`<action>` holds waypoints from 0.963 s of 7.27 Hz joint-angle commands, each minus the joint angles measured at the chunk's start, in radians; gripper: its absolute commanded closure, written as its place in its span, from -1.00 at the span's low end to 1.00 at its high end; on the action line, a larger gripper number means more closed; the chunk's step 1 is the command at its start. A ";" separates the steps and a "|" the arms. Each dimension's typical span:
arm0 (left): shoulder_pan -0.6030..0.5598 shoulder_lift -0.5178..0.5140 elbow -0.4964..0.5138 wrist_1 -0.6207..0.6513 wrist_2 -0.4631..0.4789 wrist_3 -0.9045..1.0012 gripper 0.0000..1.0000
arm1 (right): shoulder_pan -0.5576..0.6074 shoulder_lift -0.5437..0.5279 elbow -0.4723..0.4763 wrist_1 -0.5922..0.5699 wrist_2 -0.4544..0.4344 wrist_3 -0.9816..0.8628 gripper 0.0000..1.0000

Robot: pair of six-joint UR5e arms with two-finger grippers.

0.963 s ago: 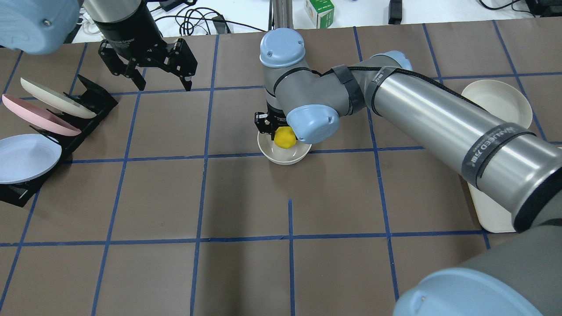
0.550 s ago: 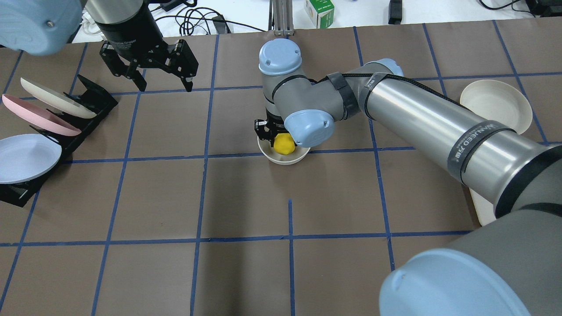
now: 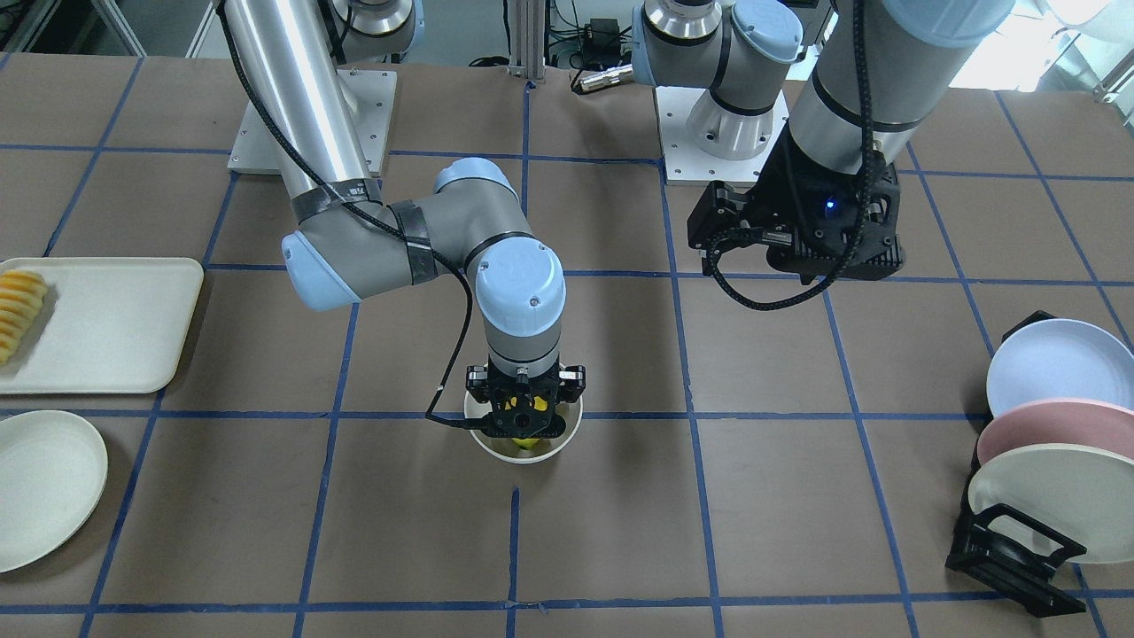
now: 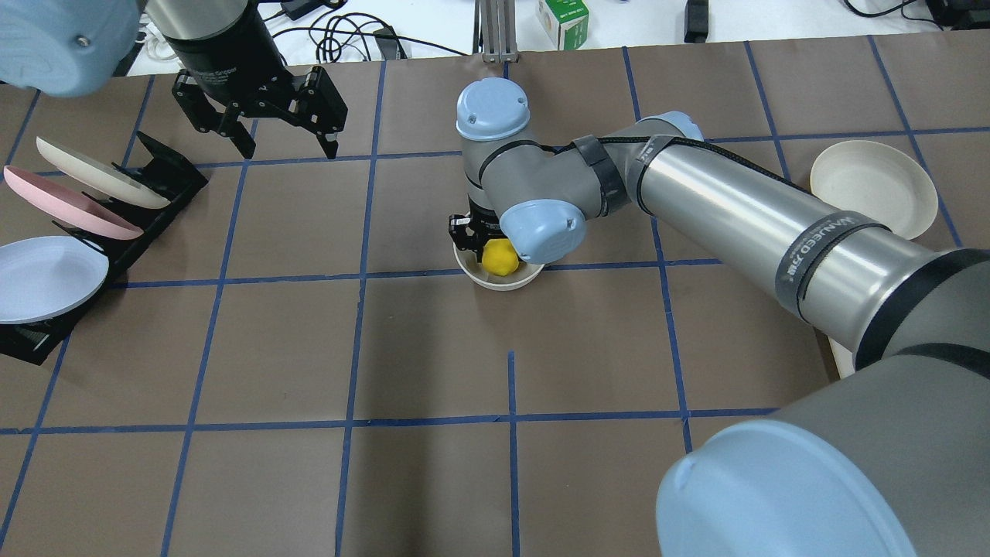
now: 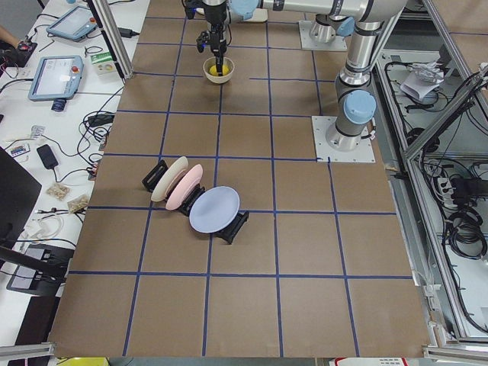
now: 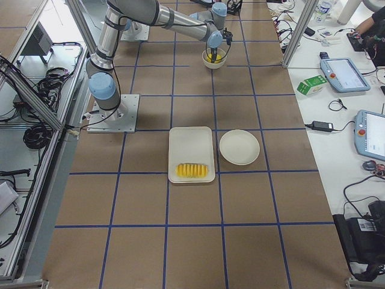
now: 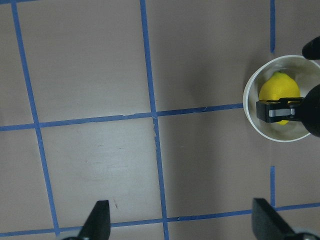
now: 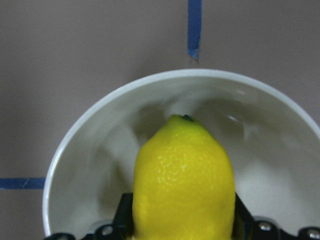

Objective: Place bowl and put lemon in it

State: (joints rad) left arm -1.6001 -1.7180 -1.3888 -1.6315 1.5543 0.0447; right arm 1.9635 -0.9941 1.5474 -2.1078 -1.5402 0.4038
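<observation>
The off-white bowl (image 4: 499, 281) stands on the brown table near its middle; it also shows in the front view (image 3: 485, 443) and the left wrist view (image 7: 252, 120). My right gripper (image 3: 526, 421) reaches down into it, shut on the yellow lemon (image 4: 501, 257). In the right wrist view the lemon (image 8: 184, 175) sits between the black fingers (image 8: 125, 215), low inside the bowl (image 8: 75, 150); whether it touches the bottom I cannot tell. My left gripper (image 4: 288, 143) is open and empty, well above the table at the far left, by the plate rack.
A black rack (image 4: 147, 224) holds three pastel plates at the left edge. A flat white plate (image 4: 874, 186) lies at the right. A white tray (image 3: 97, 323) with a ridged bread roll lies beside it. A green box (image 4: 562, 22) stands beyond the table.
My right arm has lowered the lemon deeper into the bowl. The left gripper has hardly moved.
</observation>
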 commanded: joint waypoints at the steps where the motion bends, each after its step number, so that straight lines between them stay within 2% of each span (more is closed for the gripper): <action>1: -0.001 0.004 -0.001 0.007 0.001 -0.002 -1.00 | -0.002 0.002 0.000 0.002 -0.015 0.001 -0.99; 4: -0.006 0.008 -0.002 0.005 0.003 -0.003 -1.00 | -0.021 -0.076 -0.004 0.017 -0.017 -0.003 -1.00; 5: -0.006 0.008 -0.003 0.007 0.003 -0.003 -1.00 | -0.058 -0.131 -0.015 0.090 -0.017 -0.009 -1.00; 6: -0.006 0.009 -0.003 0.005 0.003 -0.003 -1.00 | -0.131 -0.218 -0.015 0.195 -0.018 -0.019 -1.00; 7: -0.006 0.011 -0.003 0.005 0.003 -0.003 -1.00 | -0.208 -0.312 -0.006 0.247 -0.018 -0.025 -1.00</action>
State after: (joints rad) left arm -1.6060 -1.7088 -1.3912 -1.6256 1.5571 0.0414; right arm 1.8443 -1.1953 1.5363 -1.9451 -1.5579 0.3874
